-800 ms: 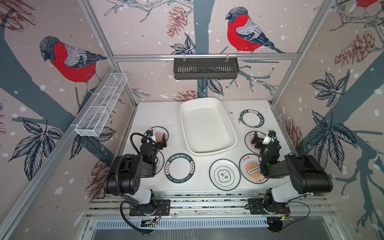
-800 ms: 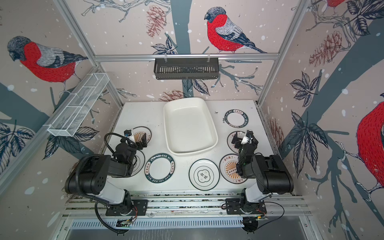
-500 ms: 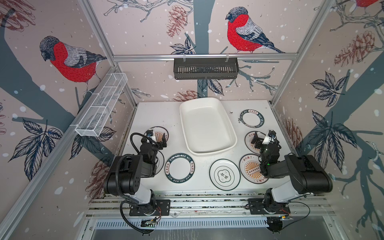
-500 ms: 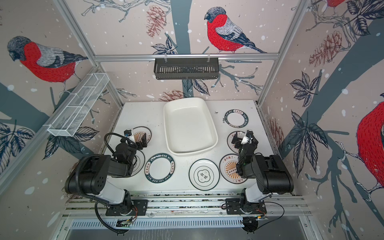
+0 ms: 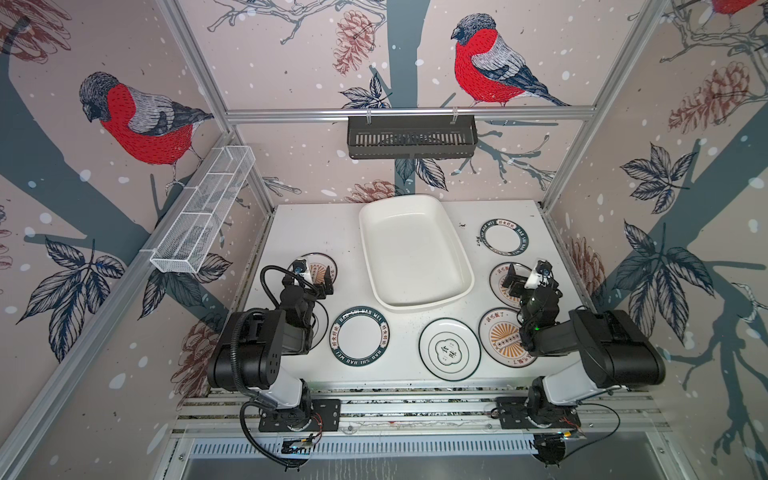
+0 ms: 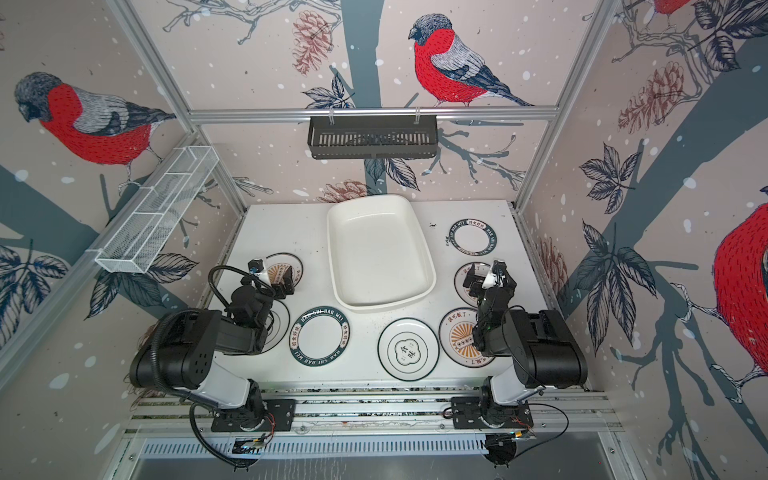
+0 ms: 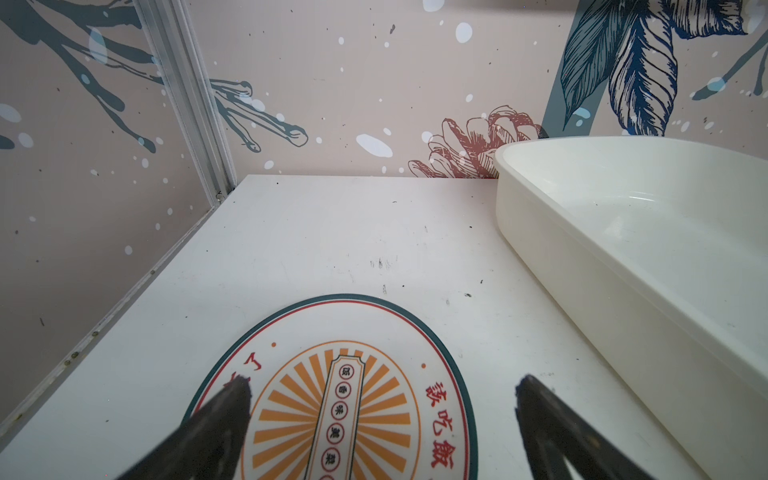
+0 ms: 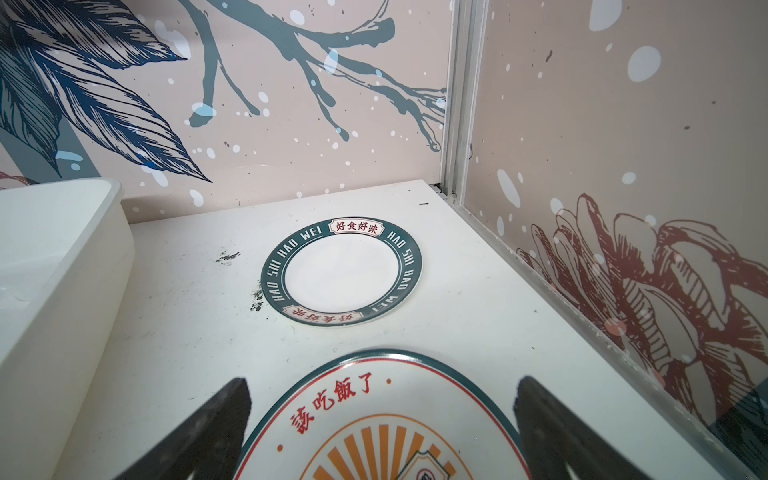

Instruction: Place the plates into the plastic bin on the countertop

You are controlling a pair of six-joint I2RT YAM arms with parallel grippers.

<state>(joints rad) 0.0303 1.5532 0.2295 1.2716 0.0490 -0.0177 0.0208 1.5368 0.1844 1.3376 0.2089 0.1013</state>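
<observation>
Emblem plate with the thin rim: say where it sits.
In both top views the emblem plate lies front right of centre on the countertop, between a green-lettered plate and a sunburst plate.

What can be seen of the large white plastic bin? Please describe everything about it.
The plastic bin is a large cream-white rectangular tub with rounded corners, a rounded rim and low walls that flare outward. It looks like smooth, slightly glossy plastic. It is empty and stands upright, open side up, on the countertop, in the middle of its far half, turned a little askew. Only the countertop touches it.
</observation>
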